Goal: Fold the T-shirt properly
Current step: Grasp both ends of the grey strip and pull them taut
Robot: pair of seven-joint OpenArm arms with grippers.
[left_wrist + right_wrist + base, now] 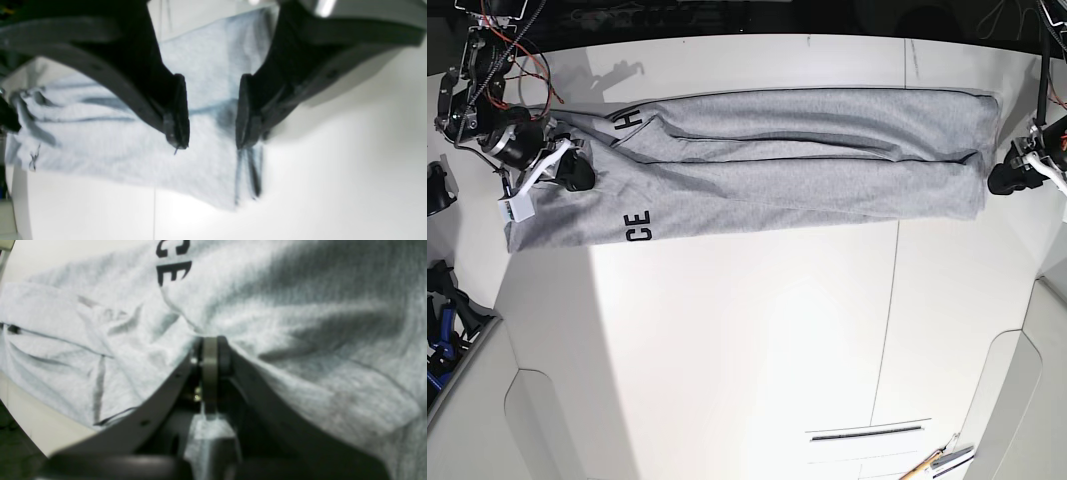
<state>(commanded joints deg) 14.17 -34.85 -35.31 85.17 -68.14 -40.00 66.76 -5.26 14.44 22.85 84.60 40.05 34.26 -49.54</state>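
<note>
Two arms flank the T-shirt [767, 165], which you see stretched as a long, narrow band across the upper part of the base view, folded lengthwise on the white table [727, 340]. Black lettering [637, 226] reading "CE" shows near the band's lower left edge, and another black letter sits at its upper left.

At the left of the base view, your right gripper [577, 172] rests on the cloth's left end. Its wrist view shows the jaws pressed together at frame centre with grey fabric bunched and puckering around the tips [210, 350], so it is pinching the T-shirt; folds radiate from that spot, and the "CE" lettering appears at that frame's upper left.

At the right of the base view, your left gripper [1007, 178] sits just beside the band's right edge. Its wrist view shows the two dark jaws standing apart with a clear gap between them [211, 113], nothing clamped, and the shirt's grey cloth [116, 140] lying flat on the table behind them, one corner reaching toward the lower centre of that frame. Whether the tips touch the cloth you cannot tell.

One seam in the table runs top to bottom right of centre in the base view, and small tools [937, 462] lie at the lower right edge.
</note>
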